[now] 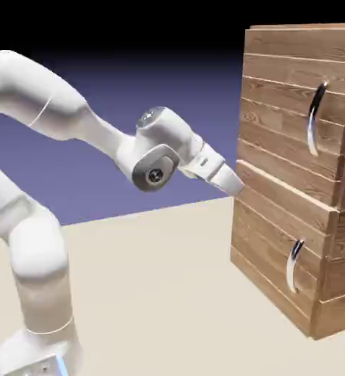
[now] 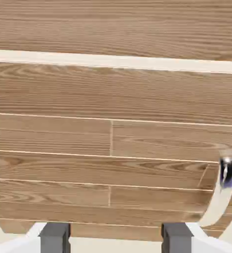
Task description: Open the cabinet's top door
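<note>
The white two-finger gripper (image 1: 238, 185), jaws wide and empty, sits left of the top door's long curved silver handle (image 1: 316, 117) on the brown plank cabinet (image 1: 278, 220), risking a missed grasp.

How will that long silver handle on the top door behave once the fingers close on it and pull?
The top door's handle looks like polished metal, so probably stiff but slippery. It bows out from the top door, likely leaving room for a finger behind it. The gripper is open, and the only handle in the hand view sits off to its right, so it isn't lined up.
</note>
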Robot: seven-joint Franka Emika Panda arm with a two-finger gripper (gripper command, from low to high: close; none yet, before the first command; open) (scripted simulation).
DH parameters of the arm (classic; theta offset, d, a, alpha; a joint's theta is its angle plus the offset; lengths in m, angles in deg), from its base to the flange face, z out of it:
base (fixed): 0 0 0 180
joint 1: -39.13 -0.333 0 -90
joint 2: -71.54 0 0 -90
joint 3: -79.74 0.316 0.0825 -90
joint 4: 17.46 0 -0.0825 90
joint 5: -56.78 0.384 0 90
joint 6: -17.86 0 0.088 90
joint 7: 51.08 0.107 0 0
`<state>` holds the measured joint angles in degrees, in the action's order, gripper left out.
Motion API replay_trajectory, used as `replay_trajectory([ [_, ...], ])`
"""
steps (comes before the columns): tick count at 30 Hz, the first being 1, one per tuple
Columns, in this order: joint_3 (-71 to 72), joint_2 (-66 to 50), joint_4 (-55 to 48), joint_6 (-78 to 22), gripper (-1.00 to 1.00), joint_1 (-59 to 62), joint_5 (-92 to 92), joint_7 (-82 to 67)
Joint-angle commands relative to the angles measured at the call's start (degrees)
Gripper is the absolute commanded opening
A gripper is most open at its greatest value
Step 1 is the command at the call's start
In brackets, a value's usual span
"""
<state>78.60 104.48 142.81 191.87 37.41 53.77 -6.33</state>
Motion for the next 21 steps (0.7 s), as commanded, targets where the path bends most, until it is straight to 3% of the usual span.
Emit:
replay_trajectory([
  [1,-0.95,0.23,-0.60,0.00,0.00,-0.86,-2.50,1.91],
  [21,-19.84,4.90,-12.67,0.01,0.00,-18.00,-52.33,40.06],
])
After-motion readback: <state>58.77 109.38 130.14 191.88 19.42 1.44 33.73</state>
